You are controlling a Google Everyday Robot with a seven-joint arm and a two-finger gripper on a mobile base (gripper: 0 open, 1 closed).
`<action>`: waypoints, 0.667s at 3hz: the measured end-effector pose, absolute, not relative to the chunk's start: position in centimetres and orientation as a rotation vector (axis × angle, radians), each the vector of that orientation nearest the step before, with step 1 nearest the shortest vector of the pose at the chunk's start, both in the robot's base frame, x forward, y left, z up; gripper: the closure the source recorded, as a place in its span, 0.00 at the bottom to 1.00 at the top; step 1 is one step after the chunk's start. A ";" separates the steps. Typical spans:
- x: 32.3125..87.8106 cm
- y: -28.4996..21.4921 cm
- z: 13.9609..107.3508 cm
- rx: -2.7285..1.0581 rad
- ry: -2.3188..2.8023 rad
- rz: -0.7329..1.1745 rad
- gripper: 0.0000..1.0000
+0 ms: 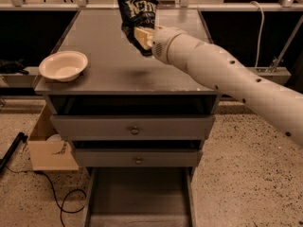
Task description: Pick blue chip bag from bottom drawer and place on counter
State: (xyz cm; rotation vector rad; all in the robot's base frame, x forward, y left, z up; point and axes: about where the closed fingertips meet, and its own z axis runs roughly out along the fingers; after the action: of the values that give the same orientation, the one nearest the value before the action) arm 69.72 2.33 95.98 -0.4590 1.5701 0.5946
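One blue chip bag (138,11), clenched in the claw (142,37) by its lower edge — held upright above the surface (118,72), likely for set-down; bottom drawer (139,200) open well below.

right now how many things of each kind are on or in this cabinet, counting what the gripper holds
chip bags: 1, the blue chip bag, held by the gripper above the counter's far side
bowls: 1, the white bowl on the counter's front left corner
drawers: 3, two upper drawers and the bottom drawer pulled open
total: 5

gripper (142,38) w/ chip bag (138,9) over counter (111,67)
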 end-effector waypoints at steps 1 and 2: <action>70.1 2.0 93.7 -0.434 1.625 0.582 1.00; 70.1 1.6 92.3 -0.413 1.658 0.573 1.00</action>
State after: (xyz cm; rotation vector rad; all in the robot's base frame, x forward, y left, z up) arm 70.10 1.55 92.25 -0.4130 1.6582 0.5730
